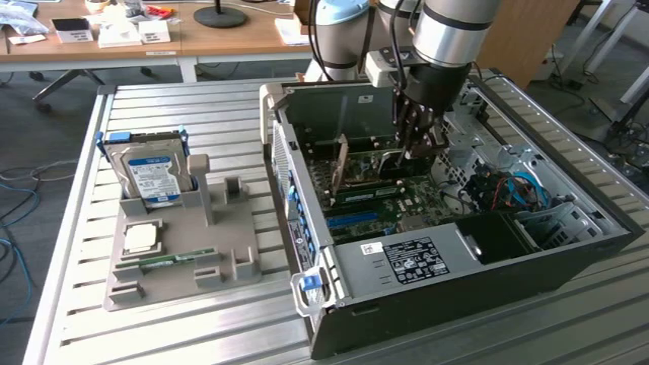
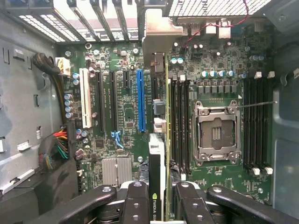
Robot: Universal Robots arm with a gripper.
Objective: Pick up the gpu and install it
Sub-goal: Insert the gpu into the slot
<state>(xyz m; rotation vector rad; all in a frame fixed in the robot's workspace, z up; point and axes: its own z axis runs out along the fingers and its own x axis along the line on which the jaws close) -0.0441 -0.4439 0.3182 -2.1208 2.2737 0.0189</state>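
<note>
The hand (image 2: 160, 193) pinches the gpu (image 2: 157, 154) by its upper edge, holding it edge-down over the motherboard (image 2: 127, 114), probably to line its connector up with a slot.

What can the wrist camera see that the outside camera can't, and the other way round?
Wrist view: the square silver empty processor socket. Exterior view: the silver hard drive with a blue-white label standing in a grey plastic holder on the slatted metal table. Both: the green motherboard in the open black computer case, and the black gripper clamped on the thin black gpu card.
</note>
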